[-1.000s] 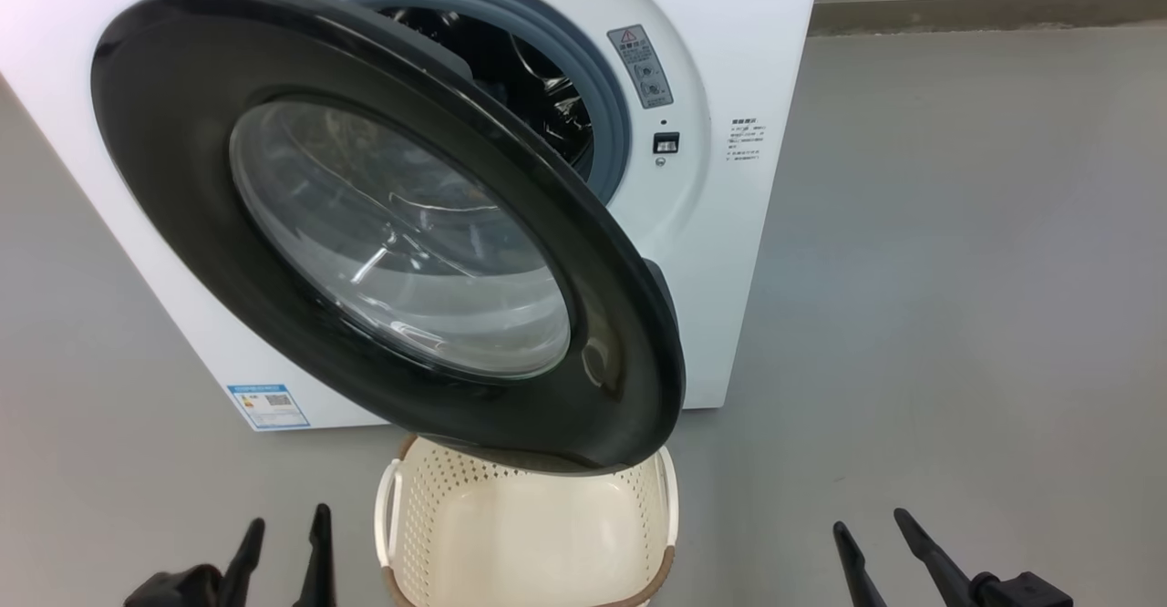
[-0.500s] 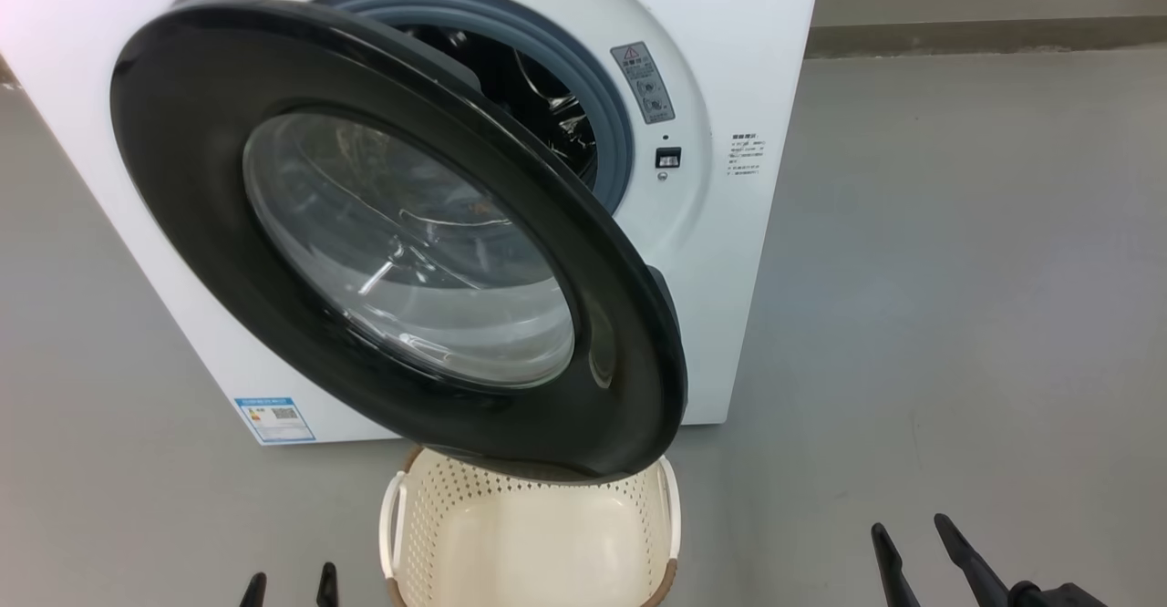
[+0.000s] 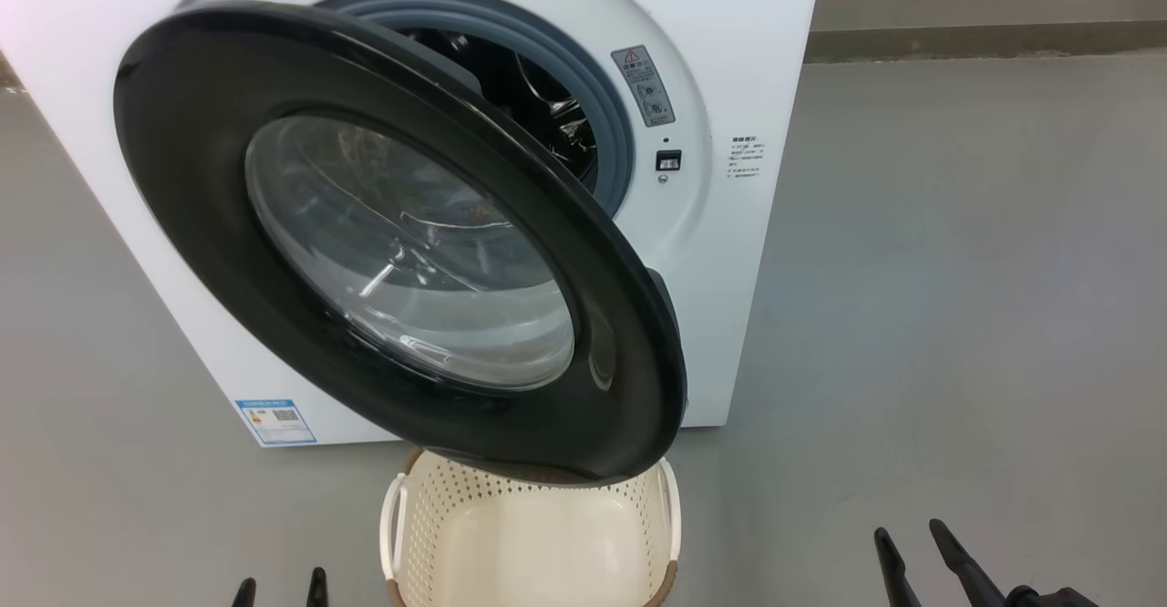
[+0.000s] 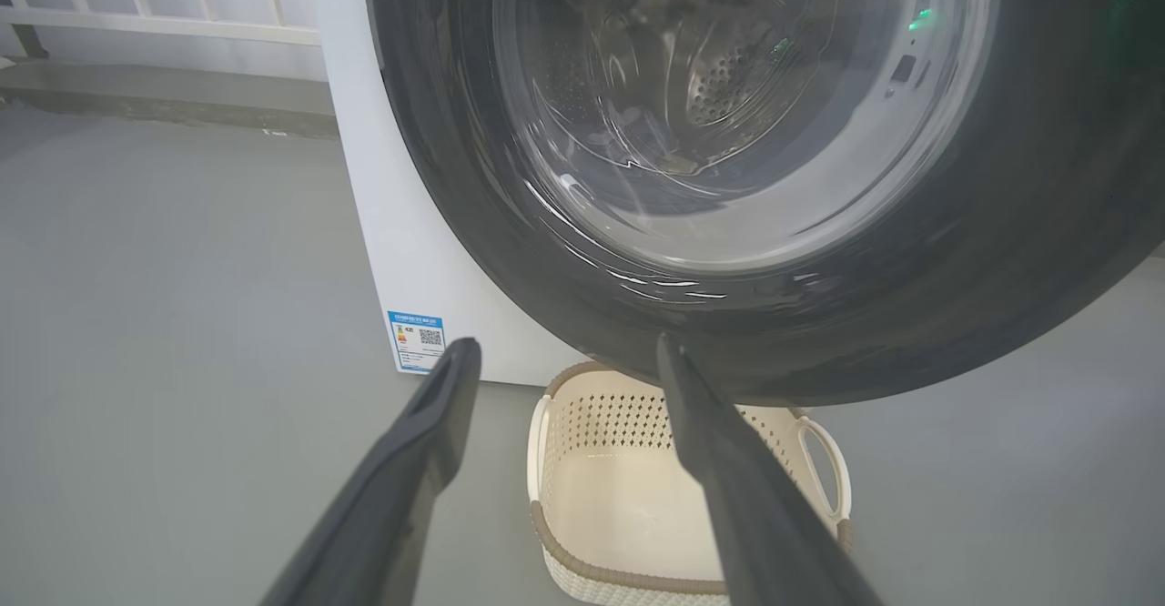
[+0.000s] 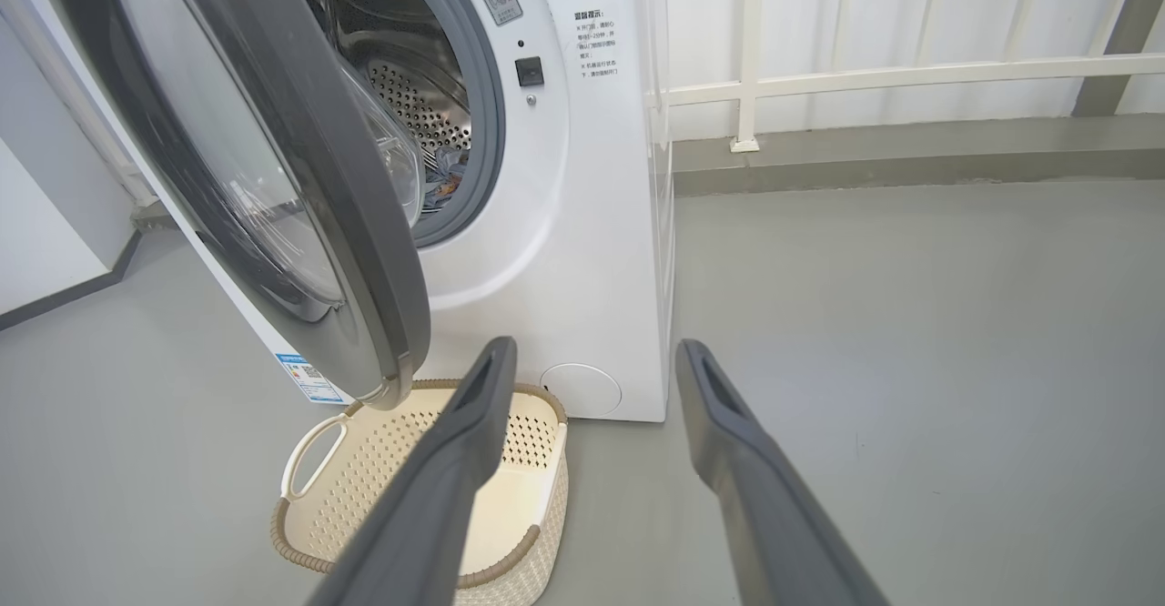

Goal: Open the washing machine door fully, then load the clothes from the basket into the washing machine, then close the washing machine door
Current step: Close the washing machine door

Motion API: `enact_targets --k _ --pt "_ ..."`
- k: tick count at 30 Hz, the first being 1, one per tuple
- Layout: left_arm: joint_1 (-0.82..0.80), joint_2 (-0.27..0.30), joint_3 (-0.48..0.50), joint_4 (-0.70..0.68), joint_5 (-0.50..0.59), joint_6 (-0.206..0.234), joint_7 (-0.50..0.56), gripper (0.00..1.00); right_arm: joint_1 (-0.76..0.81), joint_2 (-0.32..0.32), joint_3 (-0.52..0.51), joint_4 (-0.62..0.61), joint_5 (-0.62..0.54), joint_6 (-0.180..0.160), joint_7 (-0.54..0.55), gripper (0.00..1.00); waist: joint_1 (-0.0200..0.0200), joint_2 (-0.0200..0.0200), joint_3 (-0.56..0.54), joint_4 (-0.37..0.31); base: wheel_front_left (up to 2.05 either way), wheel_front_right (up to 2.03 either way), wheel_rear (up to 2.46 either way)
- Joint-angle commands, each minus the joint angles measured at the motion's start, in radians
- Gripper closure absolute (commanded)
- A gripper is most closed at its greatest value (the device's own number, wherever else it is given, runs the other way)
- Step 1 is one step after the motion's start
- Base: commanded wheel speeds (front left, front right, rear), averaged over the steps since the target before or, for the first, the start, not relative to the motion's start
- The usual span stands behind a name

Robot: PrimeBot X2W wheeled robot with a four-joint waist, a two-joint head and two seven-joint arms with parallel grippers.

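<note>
The washing machine door (image 3: pixel 401 242) is seen swung partly out from the washing machine (image 3: pixel 729 60), its lower edge hanging over the basket (image 3: pixel 474 502). The basket is set on the grey floor (image 3: pixel 957 315) just before the machine, and its bare cream bottom is shown. Inside the drum (image 5: pixel 410 96), a dim patch of blue and orange, probably the clothes (image 5: pixel 446 178), is glimpsed past the door. The left gripper (image 4: pixel 564 347) and right gripper (image 5: pixel 596 351) are held low, fingers spread, with nothing gripped.

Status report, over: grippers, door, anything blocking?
Left gripper open, right gripper open, both empty. Washing machine door partway open, overhanging empty basket. Clothes inside drum.
</note>
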State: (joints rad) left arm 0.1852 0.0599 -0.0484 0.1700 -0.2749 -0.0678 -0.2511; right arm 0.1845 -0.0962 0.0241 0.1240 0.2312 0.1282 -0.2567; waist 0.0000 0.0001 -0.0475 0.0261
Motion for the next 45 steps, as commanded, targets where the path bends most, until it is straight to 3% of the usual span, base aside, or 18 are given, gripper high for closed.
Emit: enact_targets --k 1,2,16,22,28,32,37,45 --pt "-0.027 -0.001 0.039 -0.016 0.011 -0.004 -0.011 0.00 -0.023 -0.010 0.023 -0.024 -0.007 0.003 -0.005 0.87 0.0000 -0.0001 0.000 0.000 0.00 0.00 0.00" --pt "-0.027 -0.002 0.042 -0.015 0.014 -0.007 -0.011 0.00 -0.024 -0.009 0.024 -0.023 -0.006 0.003 -0.005 1.00 0.0000 -0.0001 0.000 0.000 0.00 0.00 0.00" --pt "-0.034 -0.009 0.054 -0.004 0.033 -0.028 -0.011 0.00 -0.123 -0.027 0.049 -0.051 0.003 0.003 -0.005 1.00 0.0000 -0.0001 0.010 0.005 0.00 0.00 0.00" --pt "-0.048 -0.009 0.043 -0.003 0.028 -0.031 -0.011 0.00 -0.282 -0.039 0.130 -0.165 0.008 0.003 -0.005 1.00 0.0000 -0.0001 0.020 0.027 0.00 0.00 0.00" --pt "-0.055 -0.010 0.015 0.000 0.015 -0.027 -0.011 0.00 -0.406 -0.027 0.306 -0.223 0.032 0.003 -0.005 1.00 0.0000 -0.0001 0.029 0.061 0.00 0.00 0.00" --pt "-0.062 -0.010 0.000 0.001 0.010 -0.021 -0.011 0.00 -0.450 -0.018 0.433 -0.179 0.071 0.003 -0.005 1.00 0.0000 -0.0001 0.037 0.089 0.00 0.00 0.00" --pt "-0.068 -0.010 -0.009 -0.002 0.005 -0.018 -0.011 0.00 -0.461 -0.019 0.507 -0.088 0.103 0.003 -0.005 1.00 0.0000 -0.0001 0.047 0.122 0.00 0.00 0.00" --pt "-0.061 -0.010 -0.002 -0.003 0.006 -0.012 -0.011 0.00 -0.459 -0.016 0.464 0.021 0.124 0.003 -0.005 1.00 0.0000 -0.0001 0.065 0.154 0.00 0.00 0.00"
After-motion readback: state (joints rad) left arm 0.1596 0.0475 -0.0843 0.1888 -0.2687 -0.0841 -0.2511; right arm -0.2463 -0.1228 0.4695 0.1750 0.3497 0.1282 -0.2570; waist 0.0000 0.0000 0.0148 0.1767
